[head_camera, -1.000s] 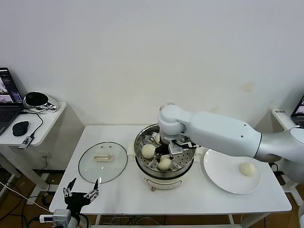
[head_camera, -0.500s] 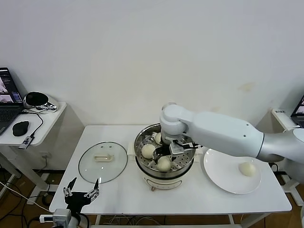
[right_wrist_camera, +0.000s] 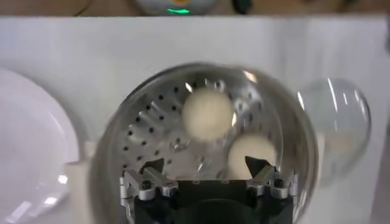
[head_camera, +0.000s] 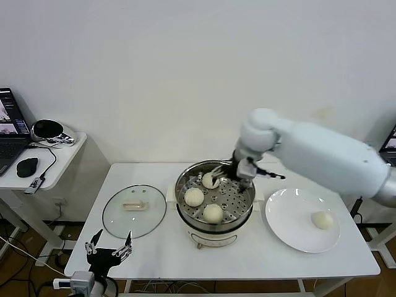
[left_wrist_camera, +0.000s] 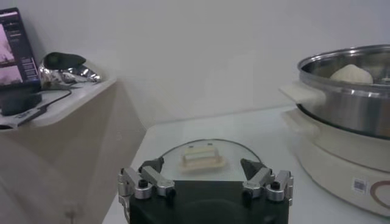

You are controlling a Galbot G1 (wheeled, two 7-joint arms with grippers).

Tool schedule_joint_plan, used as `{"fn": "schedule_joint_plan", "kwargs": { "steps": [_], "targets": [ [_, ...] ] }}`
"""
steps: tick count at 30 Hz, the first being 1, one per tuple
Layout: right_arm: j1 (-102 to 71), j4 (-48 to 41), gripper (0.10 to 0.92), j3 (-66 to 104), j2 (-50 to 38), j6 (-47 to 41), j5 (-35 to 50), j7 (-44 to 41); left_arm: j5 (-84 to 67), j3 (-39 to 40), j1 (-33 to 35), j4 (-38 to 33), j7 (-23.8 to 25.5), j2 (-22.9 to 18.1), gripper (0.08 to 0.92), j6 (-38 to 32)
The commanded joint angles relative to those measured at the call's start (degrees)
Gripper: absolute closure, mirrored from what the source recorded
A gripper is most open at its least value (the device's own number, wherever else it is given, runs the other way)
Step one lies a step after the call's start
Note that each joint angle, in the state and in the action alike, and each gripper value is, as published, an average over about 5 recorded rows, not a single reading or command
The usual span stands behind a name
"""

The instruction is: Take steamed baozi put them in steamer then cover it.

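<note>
Right gripper (head_camera: pixel 230 171) hangs over the far rim of the steamer (head_camera: pixel 215 201), fingers spread wide, holding nothing and touching nothing that can be seen. Its own wrist view confirms this: both fingertips (right_wrist_camera: pixel 151 165) stand well apart above the perforated tray, with empty space between them.

Three steamed baozi (head_camera: pixel 213 213) lie inside the steamer; a fourth (head_camera: pixel 322 219) rests on the white plate (head_camera: pixel 291 216) just to the right of the steamer. The cover (head_camera: pixel 134 211) lies flat on the table (head_camera: pixel 161 250) left of the steamer, clear of it.

Left gripper (head_camera: pixel 106 253) is parked low, off the table's near edge, left of the steamer, fingers spread and empty.

Right wrist view shows only two buns in the tray; head view shows all three. Left wrist view shows the cover's cream handle (left_wrist_camera: pixel 202 156) close up and one bun above the steamer's rim.
</note>
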Motion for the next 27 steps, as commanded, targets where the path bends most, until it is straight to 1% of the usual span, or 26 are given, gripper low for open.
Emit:
{"fn": "schedule_joint_plan", "kwargs": {
  "steps": [1,6,13,18,22,27],
  "targets": [
    [-5.5,-4.5,0.203,9.1,-17.3,-28.7,2.6,-1.2,0.1,1.2,-0.2,1.2,0.0,0.0,0.177,0.0],
    [-14.7,-9.8,0.203,16.1,-18.8,-27.9,-2.5,-0.5,0.6,1.7,-0.1,2.1,0.0,0.0,0.177,0.0],
    [-28.2,-17.2,0.203,26.5,-16.1,-22.7,-10.7,-0.1,1.6,1.2,0.8,1.6,0.1,-0.2,0.177,0.0],
    [-32.3,-21.4,0.203,29.6,-12.9,-20.8,-16.2,0.4,1.6,0.9,1.5,1.7,0.1,-0.2,0.177,-0.1],
    [-34.1,-24.7,0.203,30.8,-10.7,-18.8,-17.7,1.0,1.7,0.7,1.5,2.2,0.1,-0.2,0.177,-0.1],
    [-35.2,-28.8,0.203,32.0,-8.3,-14.2,-19.7,0.6,2.0,0.7,1.2,2.8,0.2,-0.2,0.177,0.0]
  ]
}}
